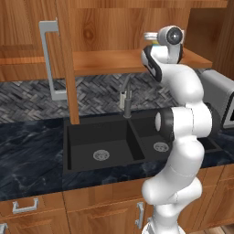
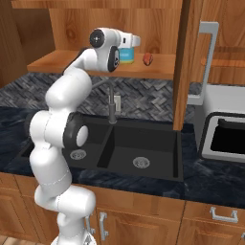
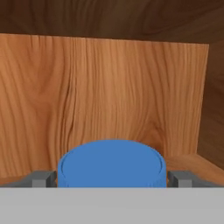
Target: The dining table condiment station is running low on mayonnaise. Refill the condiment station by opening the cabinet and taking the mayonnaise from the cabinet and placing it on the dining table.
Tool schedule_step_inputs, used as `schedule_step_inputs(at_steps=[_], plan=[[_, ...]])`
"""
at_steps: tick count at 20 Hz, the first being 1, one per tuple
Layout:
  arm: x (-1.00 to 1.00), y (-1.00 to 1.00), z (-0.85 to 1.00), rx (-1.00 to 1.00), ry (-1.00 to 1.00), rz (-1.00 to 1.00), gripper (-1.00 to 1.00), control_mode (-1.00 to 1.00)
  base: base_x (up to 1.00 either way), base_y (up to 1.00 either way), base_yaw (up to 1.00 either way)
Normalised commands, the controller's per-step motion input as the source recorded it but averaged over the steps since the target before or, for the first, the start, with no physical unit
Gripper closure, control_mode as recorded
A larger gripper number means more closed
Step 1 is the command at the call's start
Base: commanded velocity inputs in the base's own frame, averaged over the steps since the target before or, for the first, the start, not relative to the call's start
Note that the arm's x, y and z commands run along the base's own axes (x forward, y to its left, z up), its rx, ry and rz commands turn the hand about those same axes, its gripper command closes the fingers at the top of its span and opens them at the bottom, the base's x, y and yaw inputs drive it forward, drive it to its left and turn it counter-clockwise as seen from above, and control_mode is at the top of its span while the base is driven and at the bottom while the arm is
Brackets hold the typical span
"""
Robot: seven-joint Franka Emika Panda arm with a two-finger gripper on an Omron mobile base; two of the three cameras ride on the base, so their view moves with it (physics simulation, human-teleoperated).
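With the jaws closed on the mayonnaise, which stands on the shelf of the open cabinet, moving sideways could tip the jar or knock it into the reddish-brown lump just beside it. The jar's body below its blue lid is hidden.

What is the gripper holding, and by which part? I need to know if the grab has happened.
The mayonnaise jar, by its sides near the blue lid. The gripper is closed on the jar, one fingertip against each side.
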Motion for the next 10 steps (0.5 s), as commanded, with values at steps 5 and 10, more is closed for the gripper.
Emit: schedule_step_inputs(at_steps=[5,10], plan=[[0.21,0.0,-0.19,0.0,0.06,0.0,1.0,-1.0,0.0,0.0,0.0],[0.22,0.0,-0.17,0.0,0.06,0.0,1.0,-1.0,0.0,0.0,0.0]])
